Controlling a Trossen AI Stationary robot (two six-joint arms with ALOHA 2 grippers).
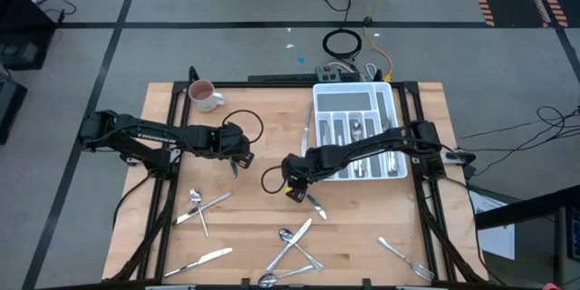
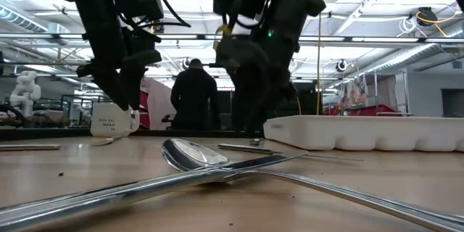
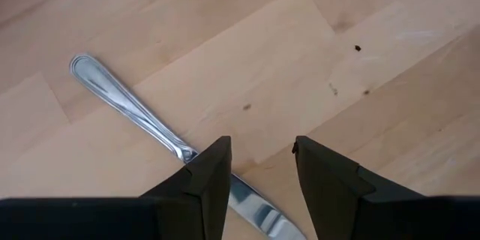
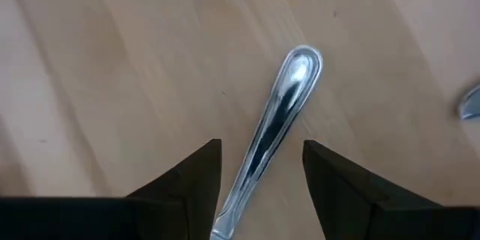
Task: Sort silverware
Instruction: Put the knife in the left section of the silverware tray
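Silver-coloured silverware lies scattered on the wooden table. My left gripper (image 1: 237,156) is open, low over a table knife (image 3: 127,109). The knife lies flat, and where its handle meets the blade it runs under one finger (image 3: 214,176). My right gripper (image 1: 294,188) is also open at mid-table. Its fingers stand on either side of another piece's handle (image 4: 279,116) without touching it, and that piece (image 1: 314,205) lies flat on the wood. In the low view both grippers (image 2: 125,94) (image 2: 254,116) reach down close to the tabletop. My left gripper comes from above, pointing down. One finger (image 3: 214,176) stands over the knife where the handle meets the blade (image 3: 186,152). It does not touch the knife. The knife lies flat on the table.
The white compartmented tray (image 1: 391,109) at the far right holds several pieces. One knife (image 1: 306,131) lies beside its left wall. The mug (image 1: 204,96) stands far left. More silverware lies near the front edge (image 1: 199,207) (image 1: 204,260) (image 1: 294,245) (image 1: 403,258). A person (image 2: 194,94) stands beyond the table.
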